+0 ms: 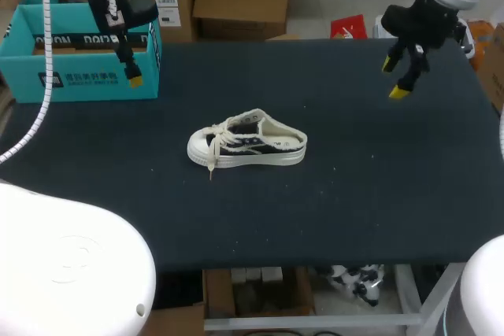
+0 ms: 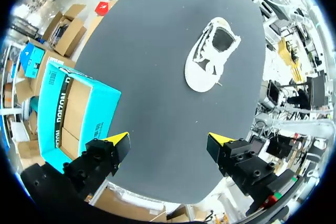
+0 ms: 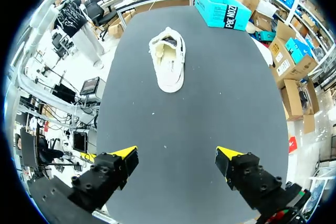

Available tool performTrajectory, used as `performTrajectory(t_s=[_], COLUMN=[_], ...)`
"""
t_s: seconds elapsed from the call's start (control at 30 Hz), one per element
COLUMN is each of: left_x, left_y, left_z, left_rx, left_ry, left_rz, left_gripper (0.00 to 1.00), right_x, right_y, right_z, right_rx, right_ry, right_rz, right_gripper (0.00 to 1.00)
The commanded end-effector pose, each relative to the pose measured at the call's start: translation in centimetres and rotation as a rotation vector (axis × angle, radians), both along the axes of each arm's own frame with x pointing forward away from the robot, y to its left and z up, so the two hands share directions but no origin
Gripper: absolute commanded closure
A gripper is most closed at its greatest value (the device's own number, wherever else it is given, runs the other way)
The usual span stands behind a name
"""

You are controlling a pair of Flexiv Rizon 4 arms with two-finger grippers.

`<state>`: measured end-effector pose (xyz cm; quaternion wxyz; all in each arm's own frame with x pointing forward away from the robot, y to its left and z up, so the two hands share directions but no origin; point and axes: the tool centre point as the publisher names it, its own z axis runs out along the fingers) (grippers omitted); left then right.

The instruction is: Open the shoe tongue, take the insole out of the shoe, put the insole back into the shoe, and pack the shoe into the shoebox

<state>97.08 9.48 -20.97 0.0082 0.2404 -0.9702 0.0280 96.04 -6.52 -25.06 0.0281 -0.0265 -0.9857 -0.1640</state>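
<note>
A white and black shoe (image 1: 247, 143) with cream laces lies on its sole in the middle of the dark table, toe to the left; its insole is not visible apart from the opening. It shows far ahead of both grippers, as the shoe (image 2: 211, 54) and the shoe (image 3: 168, 60). An open teal shoebox (image 1: 79, 53) stands at the table's far left; the shoebox (image 2: 68, 109) lies beside my left gripper. My left gripper (image 1: 130, 68) hangs open over bare tabletop in front of the box, empty. My right gripper (image 1: 394, 78) hangs open above the far right of the table, empty.
The dark table (image 1: 354, 194) stretches wide around the shoe, with its front edge near the bottom of the head view. My left gripper (image 2: 168, 144) and my right gripper (image 3: 176, 157) each hang high over bare tabletop.
</note>
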Motion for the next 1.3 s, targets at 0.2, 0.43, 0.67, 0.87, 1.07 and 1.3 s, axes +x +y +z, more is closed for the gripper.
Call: performTrajectory(t_s=[0.2,0.43,0.67,0.87,1.07,1.3], left_x=[-1.9,-1.9,-1.9,-2.6,-2.5,-2.8], left_y=[-1.0,-1.0,-1.0,-4.5,-9.6,-12.6], left_z=[-0.6,-0.6,-0.6,-0.2,-2.4,-3.7], left_rx=[-0.095,-0.095,-0.095,-0.132,0.002,-0.004], left_ry=[-0.029,-0.029,-0.029,-0.016,0.085,0.144], left_rz=[0.202,0.202,0.202,0.237,0.525,0.753], left_gripper=[0.0,0.0,0.0,0.0,0.0,0.0], right_x=[-2.8,-3.4,-3.4,-3.0,-2.3,-2.7], right_y=[4.8,5.9,5.9,6.1,8.5,11.6], right_z=[-3.4,-3.3,-3.3,-3.4,-5.2,-7.7], right_rx=[0.073,0.112,0.112,0.128,0.165,0.218], right_ry=[-0.036,-0.036,-0.036,-0.055,-0.085,-0.065], right_rz=[-0.05,-0.054,-0.054,-0.077,-0.063,-0.06], right_gripper=[0.0,0.0,0.0,0.0,0.0,0.0])
